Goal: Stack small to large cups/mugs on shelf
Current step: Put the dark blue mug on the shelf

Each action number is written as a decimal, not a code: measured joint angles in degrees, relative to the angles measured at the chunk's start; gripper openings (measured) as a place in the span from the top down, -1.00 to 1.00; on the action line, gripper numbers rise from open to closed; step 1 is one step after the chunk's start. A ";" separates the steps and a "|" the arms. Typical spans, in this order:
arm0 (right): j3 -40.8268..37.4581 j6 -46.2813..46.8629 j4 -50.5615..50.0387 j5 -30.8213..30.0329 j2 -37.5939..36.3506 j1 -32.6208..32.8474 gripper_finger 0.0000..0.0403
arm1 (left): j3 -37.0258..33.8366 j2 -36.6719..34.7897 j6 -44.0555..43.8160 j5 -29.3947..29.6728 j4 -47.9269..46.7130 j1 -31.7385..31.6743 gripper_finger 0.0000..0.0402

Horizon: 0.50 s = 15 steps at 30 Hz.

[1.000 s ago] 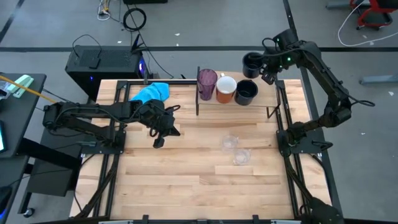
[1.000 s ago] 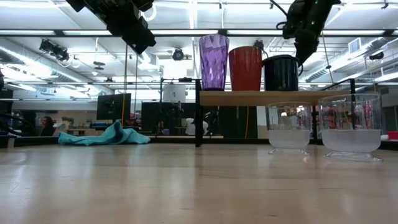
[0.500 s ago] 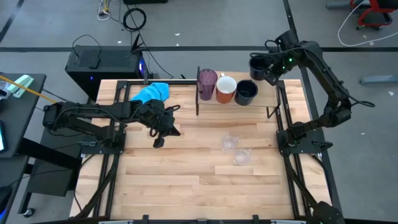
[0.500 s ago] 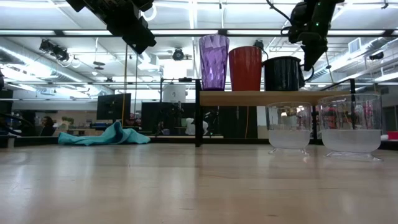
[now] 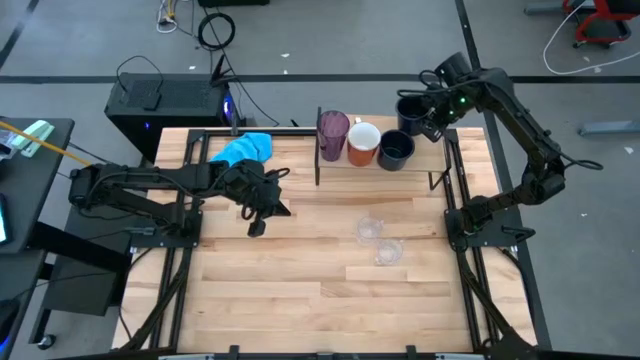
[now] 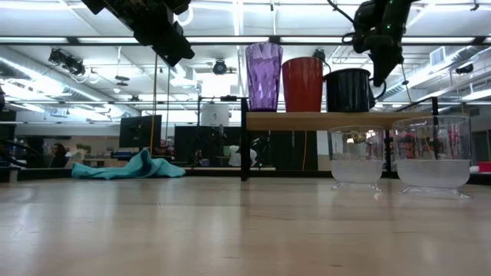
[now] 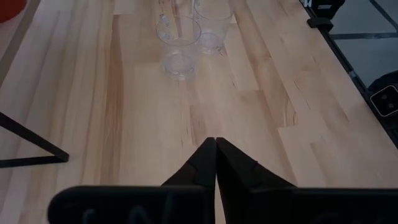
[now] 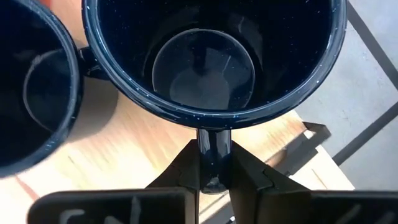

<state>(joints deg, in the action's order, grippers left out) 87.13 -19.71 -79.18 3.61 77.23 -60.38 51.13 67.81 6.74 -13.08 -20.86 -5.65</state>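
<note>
Right pincer [image 8: 214,163] clamps black mug [image 8: 211,59] handle; high view shows shelf [image 5: 425,150] beneath.

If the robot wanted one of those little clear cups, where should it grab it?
Probably by the rim, from straight above. Both clear cups stand upright and open on the table, small-handled and close together, so one finger inside the wall and one outside seems safest. The left pincer hangs nearest.

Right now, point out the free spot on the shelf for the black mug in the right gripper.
The raised light-wood shelf is bare on its right end, beside the black handled mug already standing there. The left end is crowded: translucent purple tumbler, orange mug. The right gripper holds the second black mug by its handle.
</note>
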 joint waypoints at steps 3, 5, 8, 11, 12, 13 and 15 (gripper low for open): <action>0.00 0.79 1.03 0.26 0.00 0.66 0.73 | 0.00 0.00 -0.04 0.02 0.00 0.00 0.88; 0.00 1.40 1.78 0.23 0.00 1.07 0.73 | 0.00 0.00 -0.04 0.00 0.00 -0.02 0.88; 0.00 1.56 3.09 -0.53 0.00 1.29 0.73 | 0.00 0.00 -0.07 0.02 0.11 -0.02 0.90; 0.00 1.66 3.50 -2.58 0.00 1.21 0.73 | -0.01 0.93 -1.49 -0.01 3.05 0.03 0.93; 0.00 1.53 3.30 -2.71 0.00 0.97 0.73 | -0.02 1.67 -2.07 0.00 4.67 0.30 0.94; 0.00 1.39 3.31 -2.73 0.00 0.73 0.73 | -0.02 2.59 -2.83 0.04 6.12 0.65 0.95; 0.00 1.28 3.51 -2.75 0.00 0.41 0.73 | -0.02 4.91 -3.10 0.15 11.47 1.52 0.95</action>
<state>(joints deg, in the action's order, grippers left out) 87.13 -18.44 -75.67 0.86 77.23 -59.97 51.11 72.72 3.64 -12.93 -9.40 -4.13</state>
